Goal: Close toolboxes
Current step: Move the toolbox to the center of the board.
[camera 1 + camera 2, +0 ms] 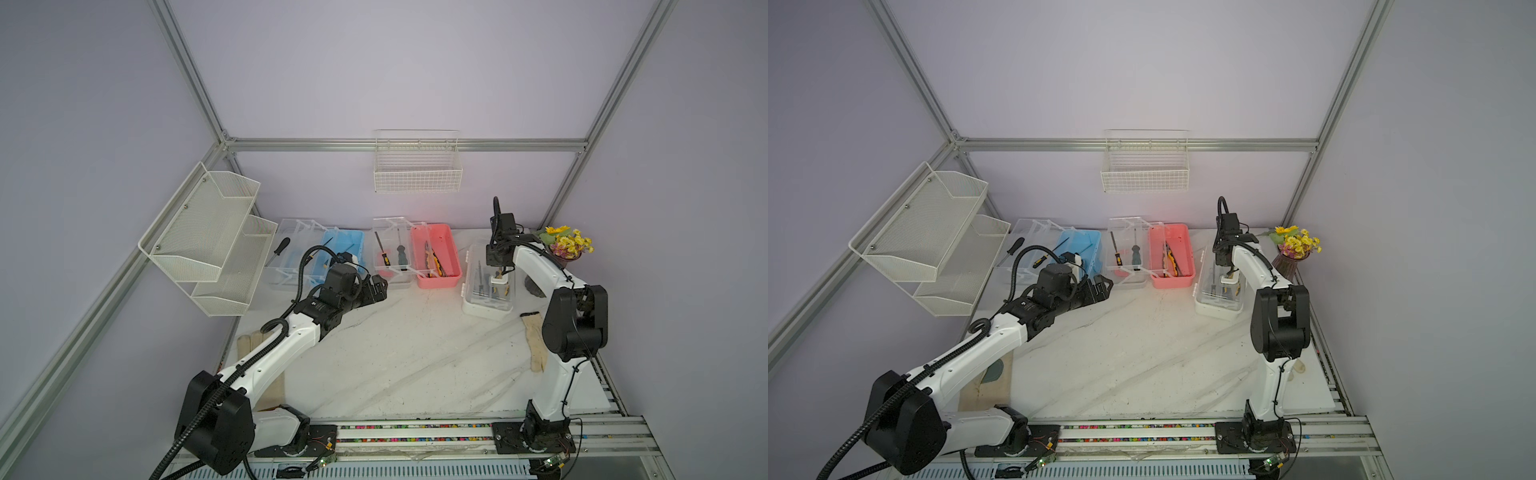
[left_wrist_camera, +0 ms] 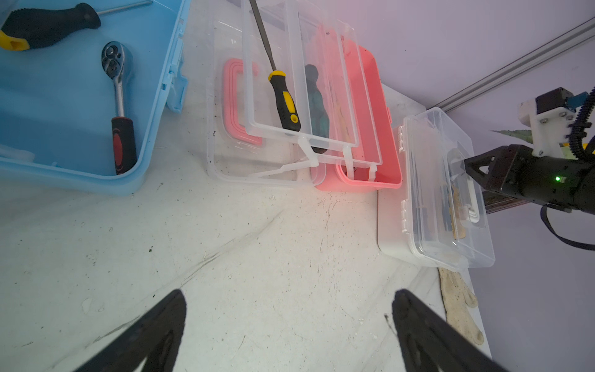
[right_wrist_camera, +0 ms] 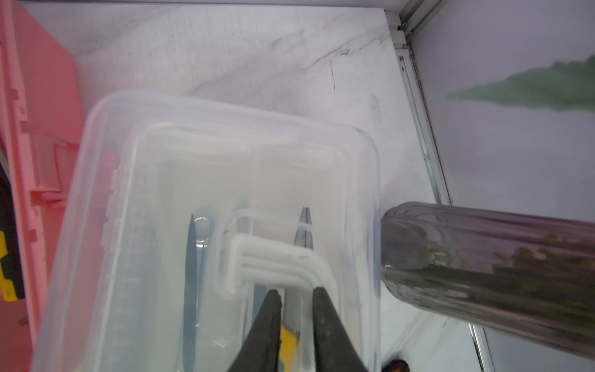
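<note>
One marbled table carries the scene; every place below is given from the pink box, which stands at the table's far edge.

- Mesh shelf: two tiers on the side wall, well to the left of the pink box and above table level.
- Wire basket: on the back wall, above and behind the pink box.
- Blue box: left of the pink box. It is open, with its clear lid folded flat to its left side.
- Pink box: open. Its own clear lid and tray are swung out to its left.
- White box: just right of the pink box, with its clear lid down over the base.
- Left gripper: over bare table, in front of the pink box and slightly left of it. The fingers are spread wide with nothing between them.
- Right gripper: above the white box, right of the pink box. Its fingers are slightly open near the raised white handle.
- Flowers: in a vase further right than the white box.
- Glove: right of the pink box and nearer the front.
- Ratchet: inside the blue box.
- Screwdriver: yellow and black, in the pink box's tray.
</note>
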